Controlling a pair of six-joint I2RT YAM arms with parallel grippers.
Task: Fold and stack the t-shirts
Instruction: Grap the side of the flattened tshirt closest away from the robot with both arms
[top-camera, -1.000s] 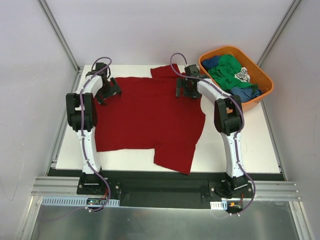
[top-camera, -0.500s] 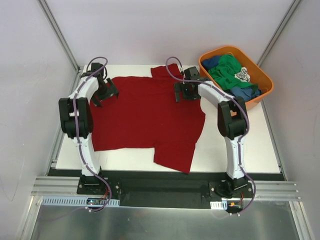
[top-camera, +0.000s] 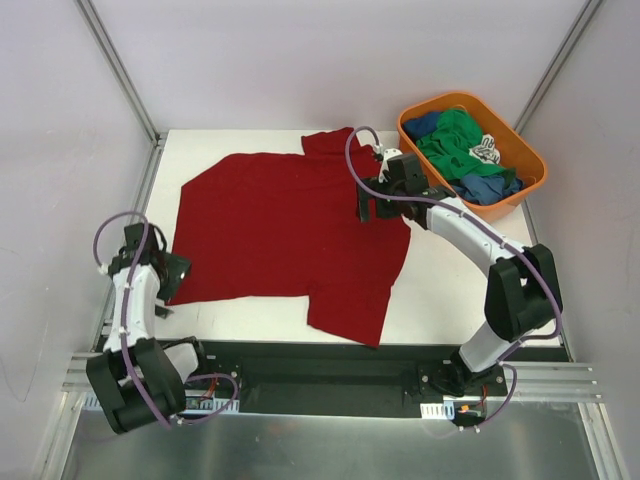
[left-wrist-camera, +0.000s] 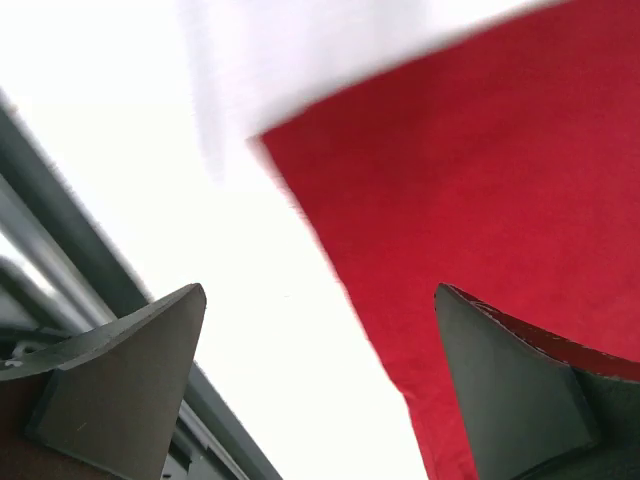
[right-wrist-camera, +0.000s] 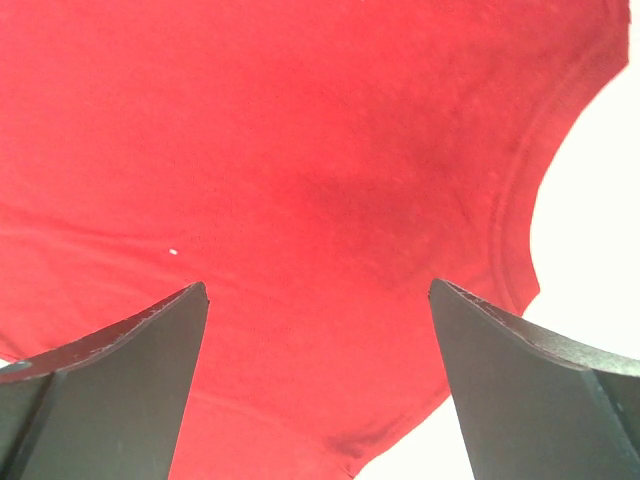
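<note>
The left arm (top-camera: 133, 300) is bent back over the near left corner of the table (top-camera: 450, 290). The left fingers (left-wrist-camera: 125, 375) are spread wide and grip nothing. They sit at the near left corner of the red t-shirt (top-camera: 290, 225). In the left wrist view the shirt's edge runs between them: one finger lies over red cloth and the other over bare table beside the table's edge. Contact with the cloth cannot be determined. The red t-shirt lies flat across the middle of the table, with one sleeve toward the near edge and one toward the far edge. The right arm (top-camera: 470, 232) reaches forward to the far right part of the shirt. The right fingers (right-wrist-camera: 110, 390) are also spread wide and hold nothing. Both are over red cloth, with a curved stitched edge of the shirt just beside the right-hand one. At the far right corner stands an orange tub (top-camera: 538, 160) containing a green t-shirt (top-camera: 455, 140) and a blue t-shirt (top-camera: 490, 186), crumpled together.
</note>
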